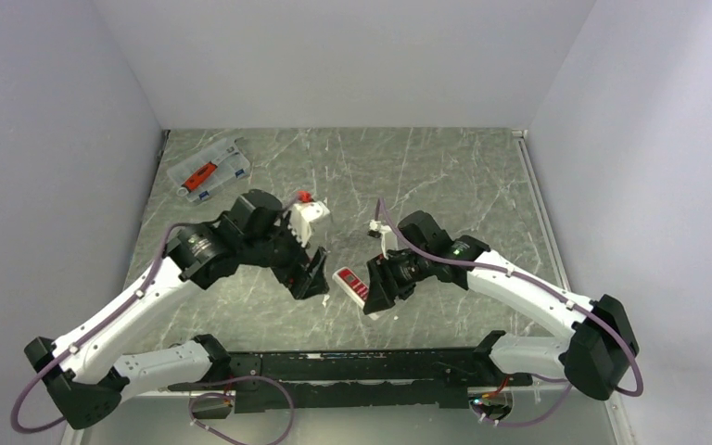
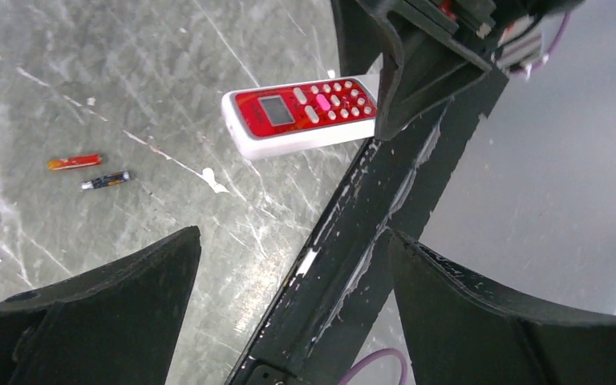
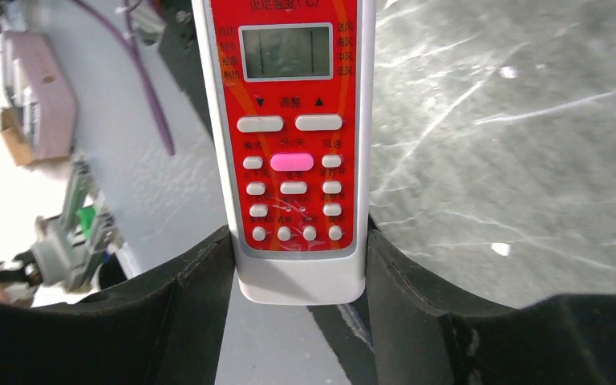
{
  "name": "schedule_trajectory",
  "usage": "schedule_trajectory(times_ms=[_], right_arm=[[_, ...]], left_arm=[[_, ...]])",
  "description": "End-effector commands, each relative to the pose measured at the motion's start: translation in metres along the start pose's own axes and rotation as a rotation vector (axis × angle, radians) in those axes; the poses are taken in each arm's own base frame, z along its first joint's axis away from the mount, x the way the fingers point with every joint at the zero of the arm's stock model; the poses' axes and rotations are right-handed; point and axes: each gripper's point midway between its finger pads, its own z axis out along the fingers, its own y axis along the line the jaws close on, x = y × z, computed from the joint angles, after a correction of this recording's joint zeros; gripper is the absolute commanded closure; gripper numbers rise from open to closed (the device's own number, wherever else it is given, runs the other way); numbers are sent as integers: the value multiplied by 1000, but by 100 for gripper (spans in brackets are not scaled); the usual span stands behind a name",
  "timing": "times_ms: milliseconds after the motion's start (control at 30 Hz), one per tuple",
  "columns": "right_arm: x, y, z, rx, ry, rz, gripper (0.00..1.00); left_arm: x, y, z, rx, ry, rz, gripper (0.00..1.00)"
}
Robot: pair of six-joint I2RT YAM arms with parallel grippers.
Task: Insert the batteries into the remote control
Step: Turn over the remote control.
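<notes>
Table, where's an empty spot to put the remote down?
The biggest bare patch of table is at the far right, between the back wall and the right gripper, which holds the remote control. It's crowded in the middle, where the open left gripper faces it near the batteries, and in the far left corner by the clear case.

**Bright, even light; near parts soft**

The bench (image 1: 445,167) is lit brightly and evenly from above; only faint shadows are cast. Pale marble veins are seen on it in the wrist views. The fingers (image 2: 88,321) of the left end effector (image 2: 293,237) are rendered soft, the remote (image 3: 289,160) sharp.
</notes>
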Motion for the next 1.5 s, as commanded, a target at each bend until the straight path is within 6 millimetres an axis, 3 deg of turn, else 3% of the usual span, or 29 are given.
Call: schedule_trajectory(times_ms=[0,267,633,1133,1200,1367,1467], right_arm=[[-2,37,-6,-213,-23,-26,86],[4,58,-3,-383,27,8,86],[0,80,-10,-528,44,18,86],[-5,97,-19,-589,31,-7,86],[-6,98,-20,-591,28,-8,87],[-10,102,-23,-597,11,-23,87],[-11,101,-23,-588,10,-18,87]], left_arm=[[0,-13,5,11,40,173,9],[15,-41,17,118,92,427,16],[32,-45,30,149,139,529,22],[38,-49,35,182,126,577,29],[38,-49,35,182,117,580,33],[39,-53,33,199,124,584,53],[39,-53,34,199,126,583,56]])
